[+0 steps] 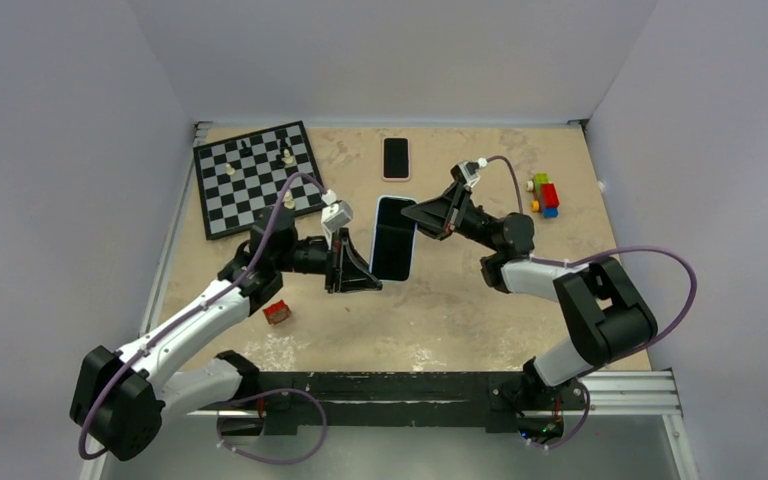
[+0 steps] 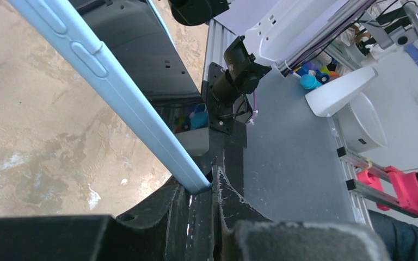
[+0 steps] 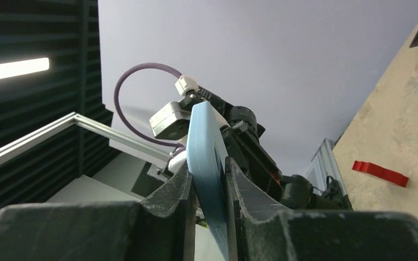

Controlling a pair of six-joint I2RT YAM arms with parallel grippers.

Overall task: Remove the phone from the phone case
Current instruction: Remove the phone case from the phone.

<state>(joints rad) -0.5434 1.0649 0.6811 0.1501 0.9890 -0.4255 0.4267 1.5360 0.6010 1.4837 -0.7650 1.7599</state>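
Observation:
A phone with a dark screen sits in a light-blue case (image 1: 394, 238), held screen-up above the middle of the table between both arms. My left gripper (image 1: 365, 270) is shut on the case's lower left edge. In the left wrist view the blue rim (image 2: 125, 98) runs down into my left gripper (image 2: 209, 182) and the dark screen (image 2: 136, 49) shows beside it. My right gripper (image 1: 415, 215) is shut on the upper right edge. In the right wrist view the blue case (image 3: 207, 141) stands between the fingers of my right gripper (image 3: 209, 174).
A second phone (image 1: 396, 158) lies flat at the back middle. A chessboard (image 1: 257, 178) with a few pieces lies at the back left. Coloured bricks (image 1: 546, 195) sit at the back right. A small red block (image 1: 278, 312) lies near the left arm and shows in the right wrist view (image 3: 380, 173).

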